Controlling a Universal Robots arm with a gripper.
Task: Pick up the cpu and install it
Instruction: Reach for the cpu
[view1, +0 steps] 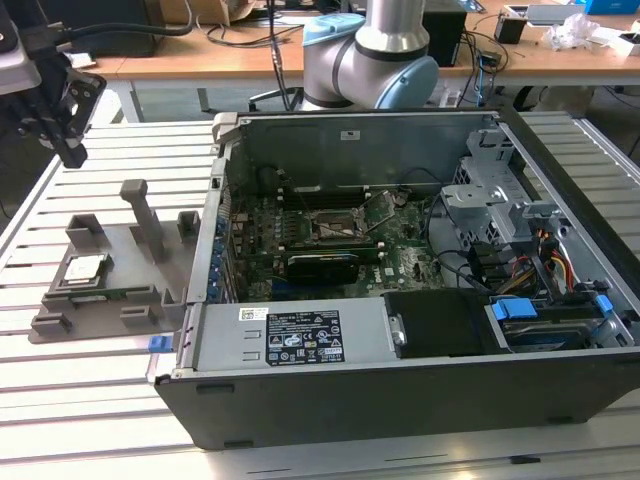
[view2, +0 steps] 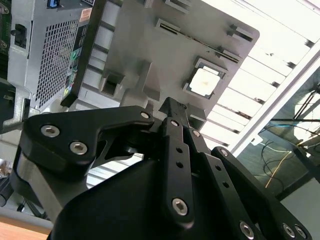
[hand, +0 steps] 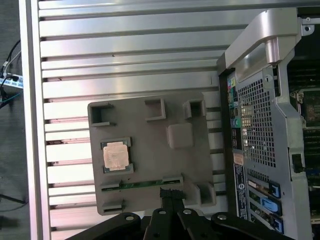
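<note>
Gripper (hand: 170, 192) fingers pressed together, holding nothing, raised above one grey tray (hand: 150, 170).
One cpu (hand: 116, 155) lies flat, silver top up, in a square recess of that tray, apart from the gripper. The tray rests on the slatted metal surface (hand: 125, 50) just beside one open computer case (view1: 400, 400), which carries one white printed label (view1: 290, 337).

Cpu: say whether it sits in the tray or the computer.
In the tray: the cpu lies flat in a recess of it, beside the computer.
</note>
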